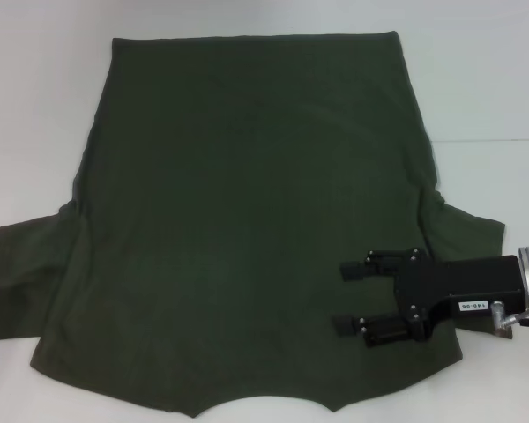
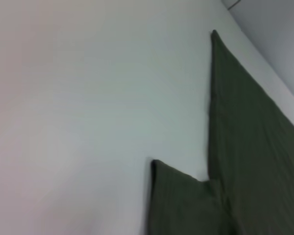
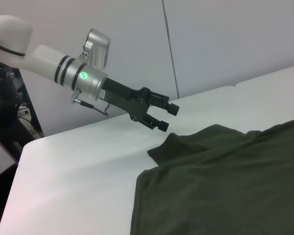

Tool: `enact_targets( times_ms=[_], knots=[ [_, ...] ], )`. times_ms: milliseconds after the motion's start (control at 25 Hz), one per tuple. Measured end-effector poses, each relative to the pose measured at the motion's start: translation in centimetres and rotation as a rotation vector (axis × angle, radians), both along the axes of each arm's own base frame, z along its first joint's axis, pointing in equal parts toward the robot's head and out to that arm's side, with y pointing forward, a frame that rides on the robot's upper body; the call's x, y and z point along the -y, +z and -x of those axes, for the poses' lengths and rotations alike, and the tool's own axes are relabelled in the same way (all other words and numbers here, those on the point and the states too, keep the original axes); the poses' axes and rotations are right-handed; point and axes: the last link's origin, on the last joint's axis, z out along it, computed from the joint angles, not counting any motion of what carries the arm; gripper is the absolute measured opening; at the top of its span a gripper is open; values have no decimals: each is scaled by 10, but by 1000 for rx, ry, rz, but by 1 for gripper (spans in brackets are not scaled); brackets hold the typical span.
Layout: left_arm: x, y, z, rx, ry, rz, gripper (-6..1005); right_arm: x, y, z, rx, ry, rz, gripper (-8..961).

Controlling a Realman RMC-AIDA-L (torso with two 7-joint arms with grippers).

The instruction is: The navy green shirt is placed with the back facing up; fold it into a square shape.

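We had the navy green shirt [image 1: 247, 220] spread flat on the counter [image 1: 35, 106], right gripper [image 1: 348, 298] hovering open over its shoulder, left gripper [image 3: 165, 116] open above the other sleeve, ready to fold.

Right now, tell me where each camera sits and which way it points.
Head view: on the robot's head, looking down at the navy green shirt spread on the white table; the right hand, open, is over the shirt's right side.
Left wrist view: on the left arm, looking at a sleeve and bare table; none of the robot shows.
Right wrist view: on the right arm, looking across the shirt to the left hand, open above the far sleeve.
Shared: all three show the shirt.
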Motion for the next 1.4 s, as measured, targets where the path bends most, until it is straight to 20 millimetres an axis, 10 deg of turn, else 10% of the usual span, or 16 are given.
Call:
enact_targets(
  times_ms=[1400],
  knots=[
    [-21,-20,-12,-58,-35,126,851,-2,1,2,2,6,0,897]
  ],
)
